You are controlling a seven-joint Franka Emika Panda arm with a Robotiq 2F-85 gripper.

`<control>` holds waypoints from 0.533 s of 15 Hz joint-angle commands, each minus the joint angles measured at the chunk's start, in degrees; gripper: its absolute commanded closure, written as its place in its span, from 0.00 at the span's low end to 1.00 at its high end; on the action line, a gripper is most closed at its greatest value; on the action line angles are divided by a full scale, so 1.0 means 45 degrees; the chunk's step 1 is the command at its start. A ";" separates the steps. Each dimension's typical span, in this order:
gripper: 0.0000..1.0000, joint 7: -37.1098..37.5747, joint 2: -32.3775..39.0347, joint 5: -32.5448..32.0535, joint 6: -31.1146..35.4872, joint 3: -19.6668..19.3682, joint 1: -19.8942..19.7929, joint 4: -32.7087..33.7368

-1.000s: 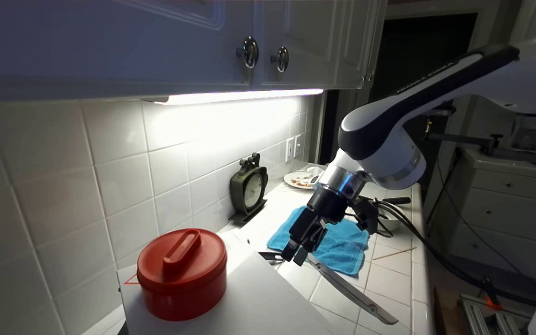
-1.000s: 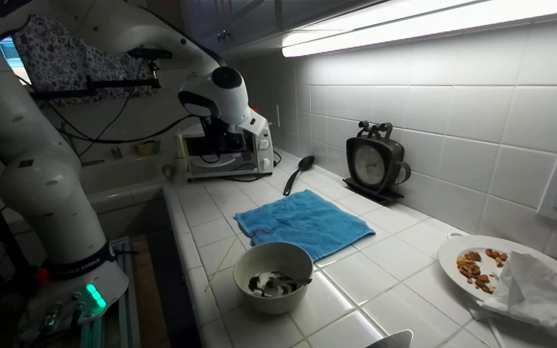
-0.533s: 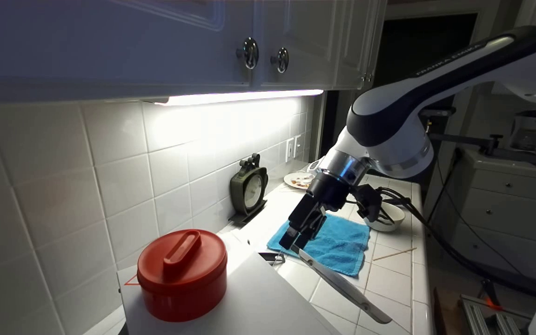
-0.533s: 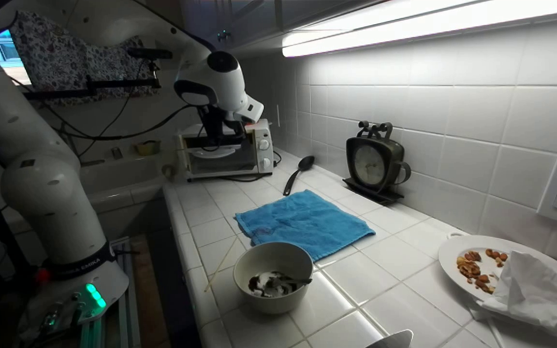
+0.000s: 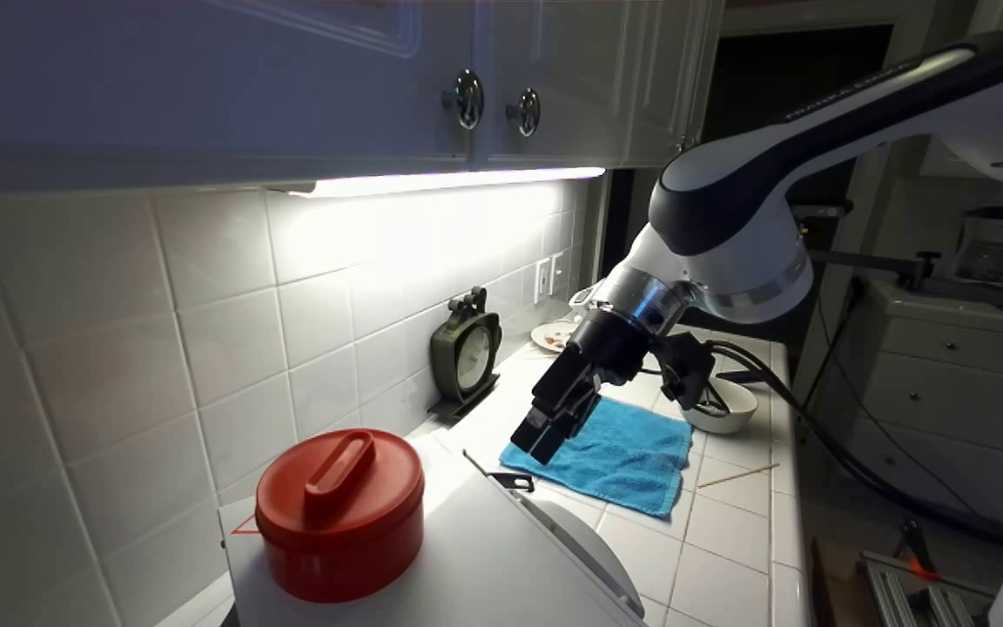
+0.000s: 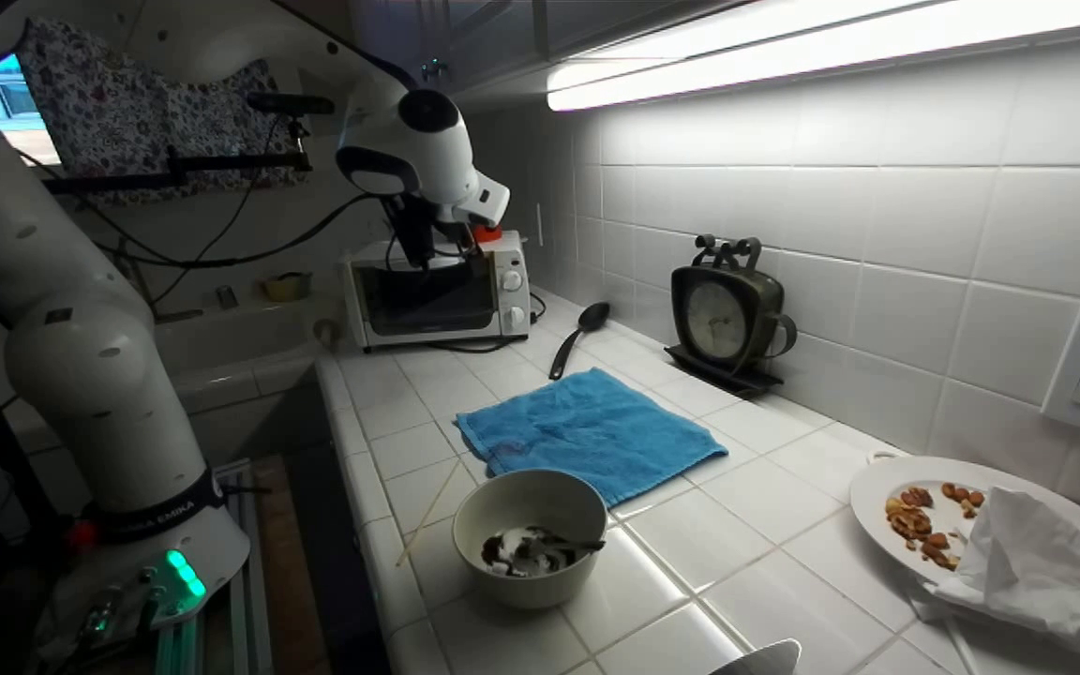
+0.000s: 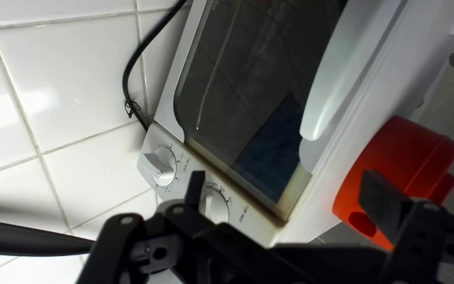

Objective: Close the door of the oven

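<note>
Gripper (image 7: 283, 177) wide, near top edge of upright oven door (image 6: 429, 300) — white tile (image 6: 437, 384) between it and blue towel (image 6: 587, 436)

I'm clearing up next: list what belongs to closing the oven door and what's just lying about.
For the job: toaster oven, glass door, door handle, gripper.

Lying about: red lidded container, blue towel, black spoon, bowl, plate, nuts, thin stick, clock.

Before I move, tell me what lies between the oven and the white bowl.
Both exterior views show a blue towel lying between the oven and white bowl; the wrist view also shows a black cord by the oven's front.
</note>
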 commanded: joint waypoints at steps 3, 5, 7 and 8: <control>0.00 0.0496 -0.0598 -0.0637 -0.0312 0.0124 0.0036 -0.0342; 0.00 0.1264 -0.1223 -0.1955 -0.0693 0.0317 -0.0005 -0.0713; 0.00 0.1762 -0.1797 -0.2526 -0.0904 0.0442 0.0153 -0.1007; 0.00 0.2214 -0.2128 -0.2675 -0.0542 0.0638 0.0200 -0.1269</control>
